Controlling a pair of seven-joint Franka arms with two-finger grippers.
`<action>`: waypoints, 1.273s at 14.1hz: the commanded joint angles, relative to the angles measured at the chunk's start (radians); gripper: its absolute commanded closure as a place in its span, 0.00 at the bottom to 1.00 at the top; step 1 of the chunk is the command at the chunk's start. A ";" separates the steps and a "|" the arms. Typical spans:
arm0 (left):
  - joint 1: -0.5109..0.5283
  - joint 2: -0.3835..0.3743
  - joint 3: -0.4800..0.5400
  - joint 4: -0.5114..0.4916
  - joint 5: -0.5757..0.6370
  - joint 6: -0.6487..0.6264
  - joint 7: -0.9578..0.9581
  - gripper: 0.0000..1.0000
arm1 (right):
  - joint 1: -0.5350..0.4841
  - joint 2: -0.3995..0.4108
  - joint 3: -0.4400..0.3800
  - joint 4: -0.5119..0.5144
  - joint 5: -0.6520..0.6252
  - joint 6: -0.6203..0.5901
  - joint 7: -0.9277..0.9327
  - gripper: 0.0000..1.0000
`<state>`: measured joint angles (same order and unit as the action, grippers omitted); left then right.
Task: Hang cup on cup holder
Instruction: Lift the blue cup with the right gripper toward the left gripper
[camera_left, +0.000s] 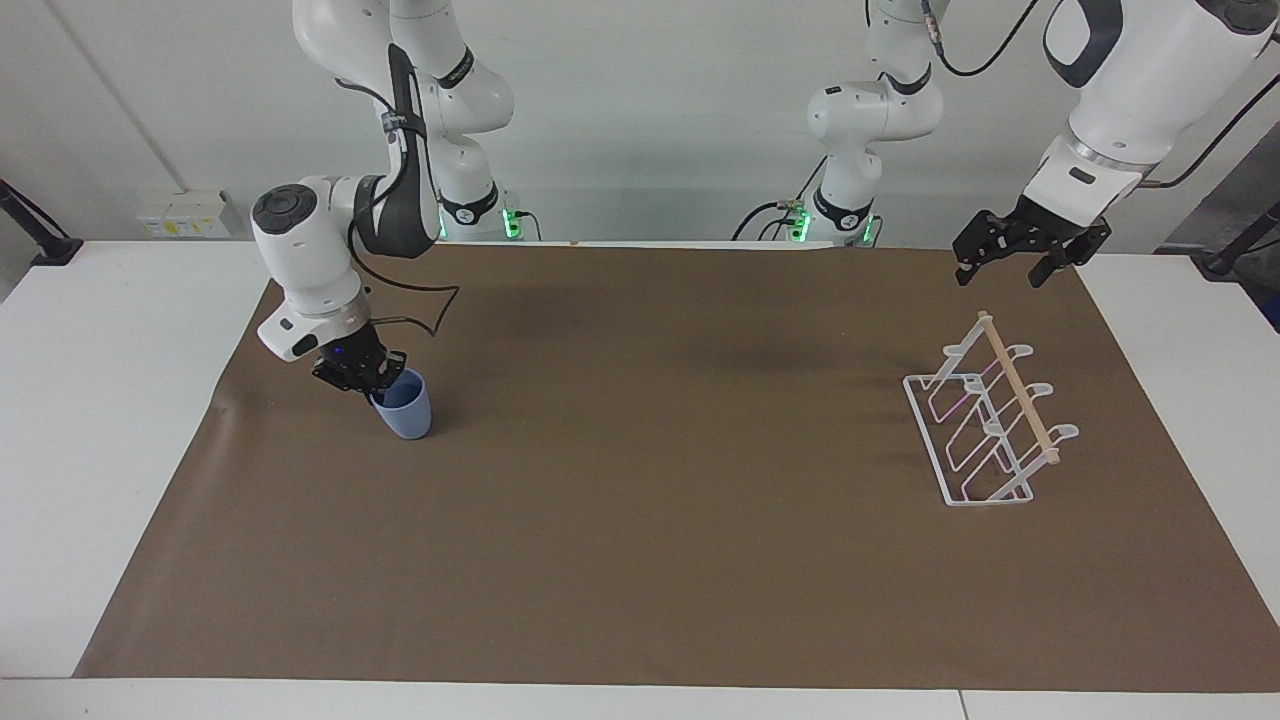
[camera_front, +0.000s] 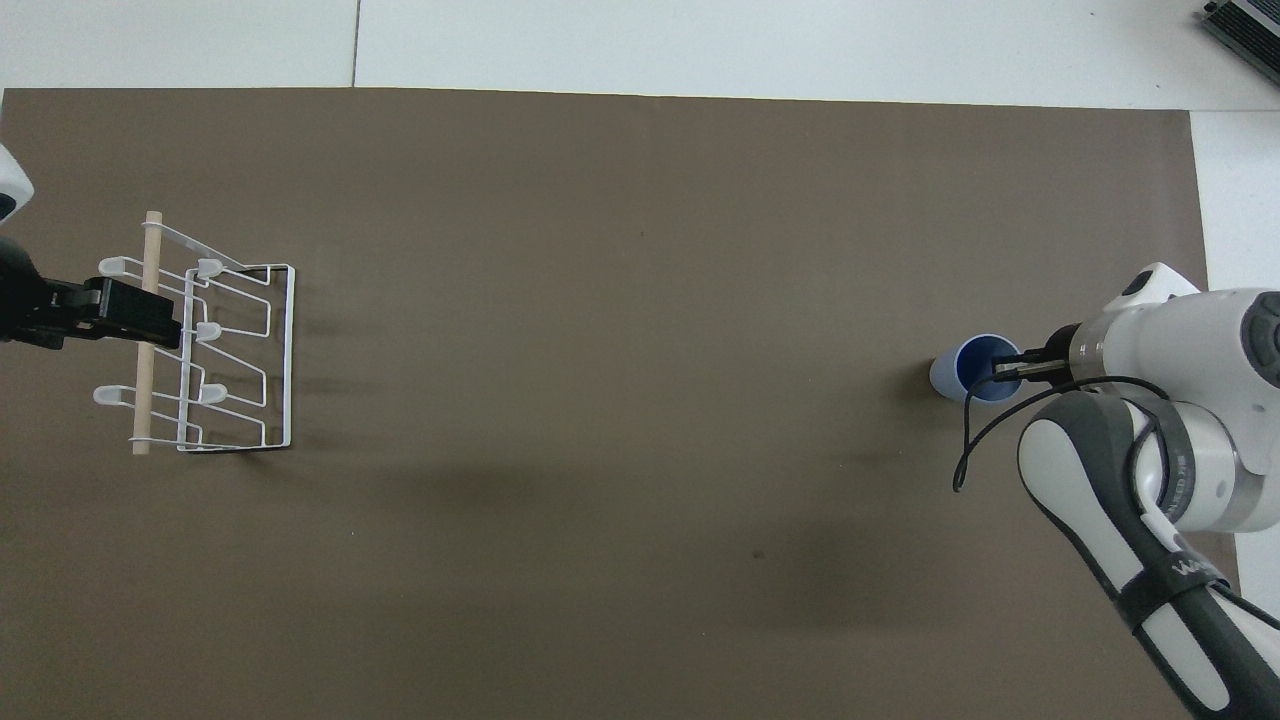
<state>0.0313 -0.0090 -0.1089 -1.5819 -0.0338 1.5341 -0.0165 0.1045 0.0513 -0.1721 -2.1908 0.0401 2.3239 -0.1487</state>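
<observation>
The light blue cup (camera_left: 408, 412) stands on the brown mat toward the right arm's end of the table; it also shows in the overhead view (camera_front: 960, 368). My right gripper (camera_left: 378, 383) is shut on its rim, one finger inside and one outside, as the overhead view (camera_front: 1006, 370) also shows. The white wire cup holder (camera_left: 1018, 388) with its wooden rod stands toward the left arm's end, and its frame shows in the overhead view (camera_front: 288, 350). My left gripper (camera_left: 1005, 265) waits open and empty, raised above the holder's middle.
A brown mat (camera_left: 650, 480) covers most of the white table (camera_left: 90, 400). Nothing else lies on the mat between the cup and the cup holder.
</observation>
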 joint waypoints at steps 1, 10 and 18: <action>-0.001 -0.028 0.005 -0.035 0.006 0.009 0.009 0.00 | 0.017 -0.002 0.006 0.040 0.160 -0.066 -0.002 1.00; -0.002 -0.031 0.005 -0.036 0.008 0.020 0.007 0.00 | 0.034 -0.005 0.028 0.040 0.559 -0.145 -0.408 1.00; 0.016 -0.031 0.008 -0.014 -0.078 -0.018 -0.168 0.00 | 0.034 -0.039 0.091 0.040 1.088 -0.320 -0.643 1.00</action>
<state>0.0382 -0.0147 -0.1016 -1.5820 -0.0565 1.5313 -0.0899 0.1425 0.0373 -0.1136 -2.1448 1.0431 2.0292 -0.7769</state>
